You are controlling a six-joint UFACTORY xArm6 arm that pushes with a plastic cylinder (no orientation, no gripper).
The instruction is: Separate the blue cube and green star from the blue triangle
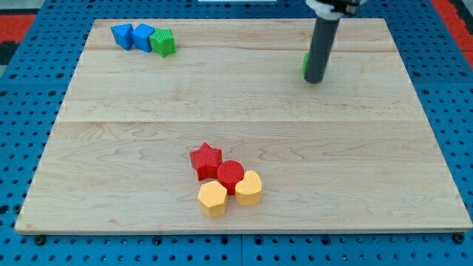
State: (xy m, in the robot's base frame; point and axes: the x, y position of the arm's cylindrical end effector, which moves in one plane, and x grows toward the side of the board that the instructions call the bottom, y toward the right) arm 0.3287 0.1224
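Three blocks sit touching in a row at the view's top left: a blue triangle [122, 35] leftmost, a blue cube [143, 36] in the middle, and a green star [163, 42] on the right. My tip [314, 80] is far to their right, near the view's top right, on the board. A small green block [305, 64] shows just behind the rod's left side, mostly hidden by it.
A cluster lies near the view's bottom centre: a red star [205, 159], a red round block [230, 175], a yellow hexagon [213, 197] and a yellow rounded block [249, 187]. The wooden board [244, 125] lies on a blue pegboard.
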